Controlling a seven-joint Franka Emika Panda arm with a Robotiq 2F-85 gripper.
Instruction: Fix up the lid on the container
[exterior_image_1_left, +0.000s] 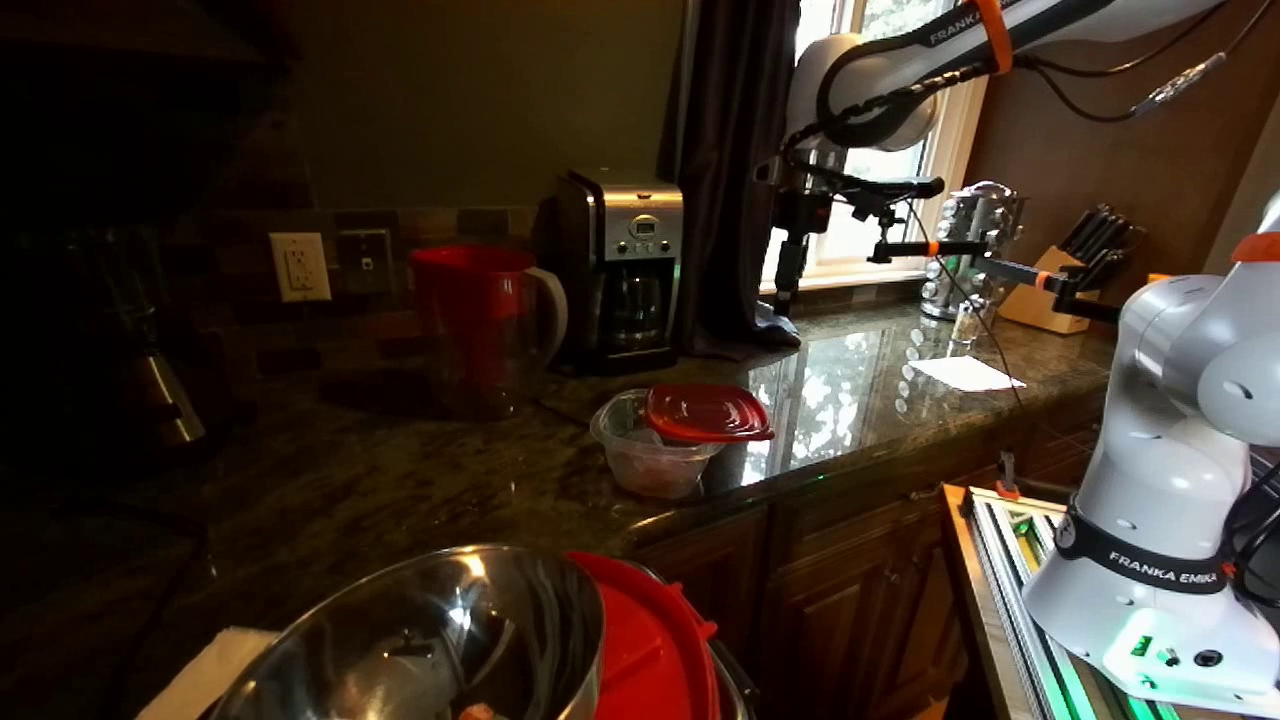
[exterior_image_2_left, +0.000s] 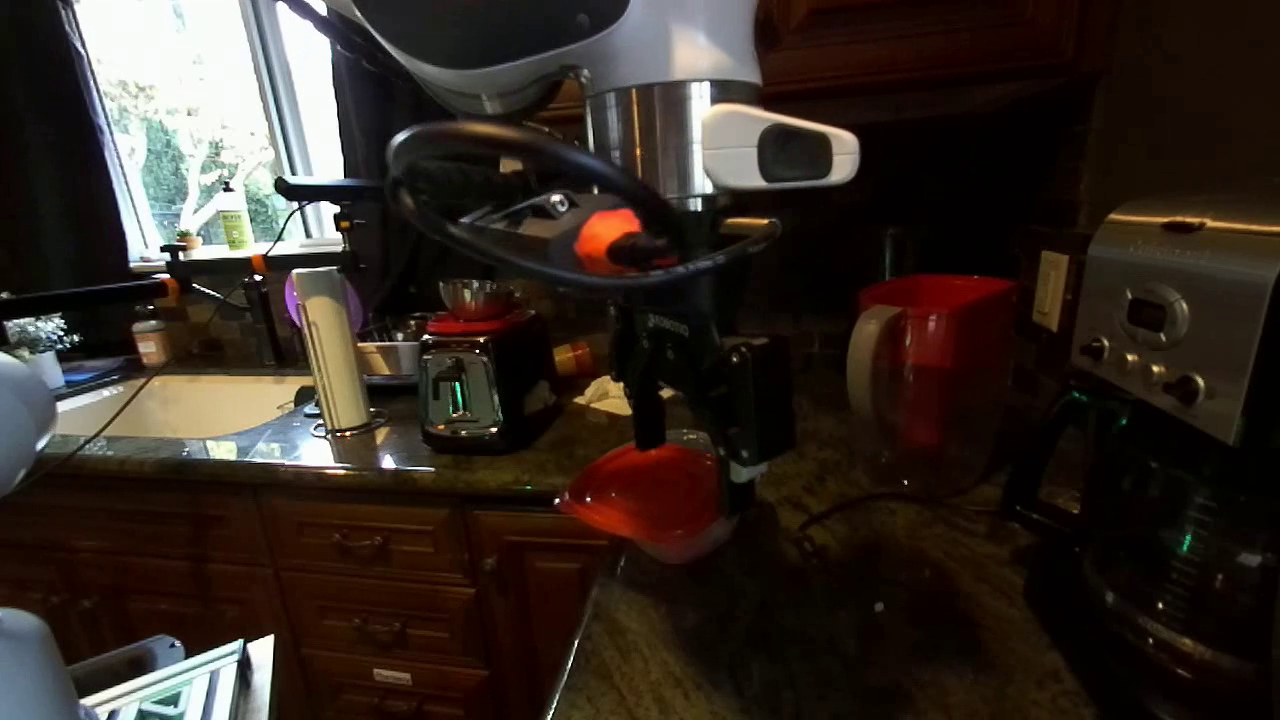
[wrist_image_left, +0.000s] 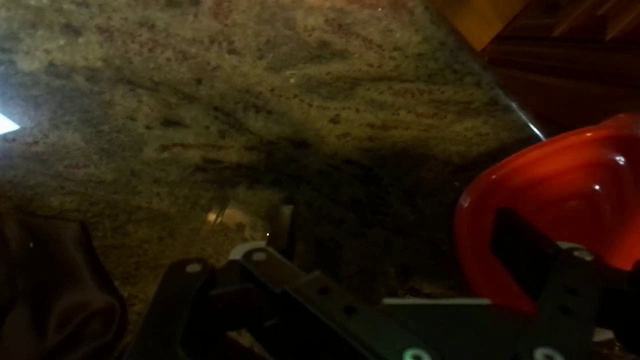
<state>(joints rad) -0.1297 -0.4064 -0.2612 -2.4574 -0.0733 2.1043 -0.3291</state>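
Note:
A clear plastic container (exterior_image_1_left: 655, 465) stands on the counter. Its red lid (exterior_image_1_left: 708, 413) lies askew on top, covering one side and sticking out past the rim; the container's other side is open. In an exterior view the lid (exterior_image_2_left: 645, 490) hides most of the container (exterior_image_2_left: 685, 548). In the wrist view the lid (wrist_image_left: 565, 185) is at the right edge, partly behind a finger. My gripper (wrist_image_left: 400, 235) is open, with bare counter between its fingers. In both exterior views the gripper (exterior_image_1_left: 788, 285) (exterior_image_2_left: 696, 475) points down; it hangs above the counter, apart from the lid.
A coffee maker (exterior_image_1_left: 640, 270) and a red-topped pitcher (exterior_image_1_left: 480, 330) stand behind the container. A metal bowl (exterior_image_1_left: 430, 620) and a red lid-like piece (exterior_image_1_left: 650, 640) are at the front. A dark curtain (exterior_image_1_left: 735, 180) hangs near the gripper. The counter edge (exterior_image_1_left: 760, 495) is close to the container.

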